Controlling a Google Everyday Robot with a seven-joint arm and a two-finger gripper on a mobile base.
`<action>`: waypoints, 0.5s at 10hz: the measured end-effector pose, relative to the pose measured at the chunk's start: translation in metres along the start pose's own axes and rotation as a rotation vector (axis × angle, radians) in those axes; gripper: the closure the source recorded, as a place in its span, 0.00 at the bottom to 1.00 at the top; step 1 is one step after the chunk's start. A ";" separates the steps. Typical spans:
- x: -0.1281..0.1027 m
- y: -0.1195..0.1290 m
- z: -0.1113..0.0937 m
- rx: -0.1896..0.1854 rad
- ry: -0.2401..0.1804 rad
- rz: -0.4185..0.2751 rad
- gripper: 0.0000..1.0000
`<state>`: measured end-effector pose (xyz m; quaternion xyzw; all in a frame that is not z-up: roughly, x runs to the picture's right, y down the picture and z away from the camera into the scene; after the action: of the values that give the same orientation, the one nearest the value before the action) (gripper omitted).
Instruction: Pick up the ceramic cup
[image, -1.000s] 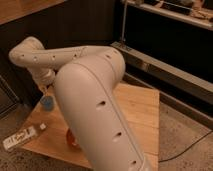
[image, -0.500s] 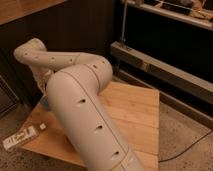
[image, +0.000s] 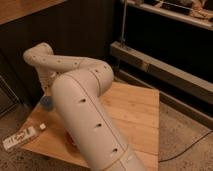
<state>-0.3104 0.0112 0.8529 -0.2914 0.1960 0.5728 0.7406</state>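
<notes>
Camera view has the arm (image: 85, 120) eating up most of the middle, so you're working with a partial look. The cup (image: 47, 103) shows as a small blue patch at the far-left end of the table (image: 132, 115), close to the left edge and half hidden behind the arm.

The pincer (image: 47, 93) hangs off the down-turned wrist right above the cup, maybe a hair farther back. It's partly apart, but I can't tell if it's touching the cup yet.

My read: the cup stands upright, so its long axis runs vertical and you'd want a straight drop from above. Sideways correction looks tiny, if there's any.

Room-wise, the table's left edge is right there, so don't nudge the cup outward. A clear bottle with a white cap (image: 19, 138) lies at the near-left edge, well apart from the cup. The right half of the table is bare wood if you need to retreat.
</notes>
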 end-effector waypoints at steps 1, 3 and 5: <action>0.002 -0.002 0.006 -0.007 0.007 -0.001 0.35; 0.007 -0.006 0.016 -0.006 0.017 -0.007 0.35; 0.010 -0.010 0.024 0.004 0.018 -0.024 0.35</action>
<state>-0.2996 0.0325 0.8665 -0.2975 0.2005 0.5606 0.7464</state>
